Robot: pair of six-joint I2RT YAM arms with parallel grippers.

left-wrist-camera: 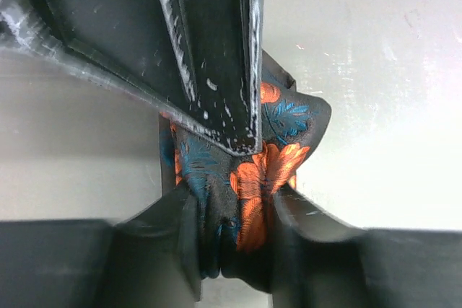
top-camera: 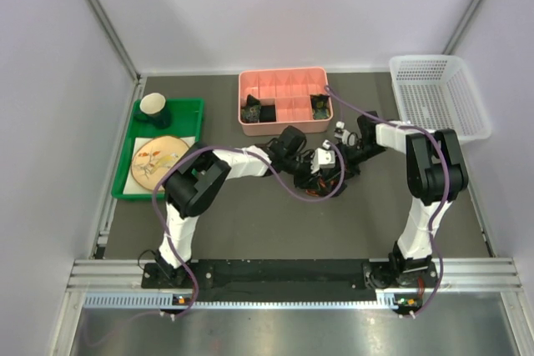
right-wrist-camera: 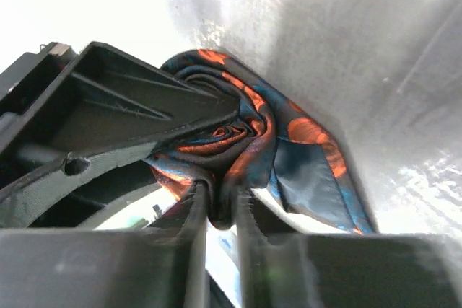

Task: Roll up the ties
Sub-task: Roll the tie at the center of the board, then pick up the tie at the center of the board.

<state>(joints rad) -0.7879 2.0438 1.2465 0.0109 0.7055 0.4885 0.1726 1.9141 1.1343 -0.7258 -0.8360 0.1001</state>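
A black tie with red-orange flowers and blue leaves (left-wrist-camera: 268,167) is wound into a loose roll (right-wrist-camera: 238,135) just above the table. My left gripper (left-wrist-camera: 234,210) is shut on one side of the roll. My right gripper (right-wrist-camera: 220,203) is shut on the other side, and its finger (left-wrist-camera: 209,55) crosses the left wrist view. In the top view both grippers meet mid-table, the left (top-camera: 310,164) and the right (top-camera: 335,154), and they hide most of the tie. Three rolled ties (top-camera: 253,110) (top-camera: 319,106) sit in compartments of the pink box (top-camera: 284,79).
A white mesh basket (top-camera: 438,93) stands at the back right. A green tray (top-camera: 185,110) at the left holds a cup (top-camera: 154,106) and a plate (top-camera: 158,158). Purple cables (top-camera: 292,191) loop round both arms.
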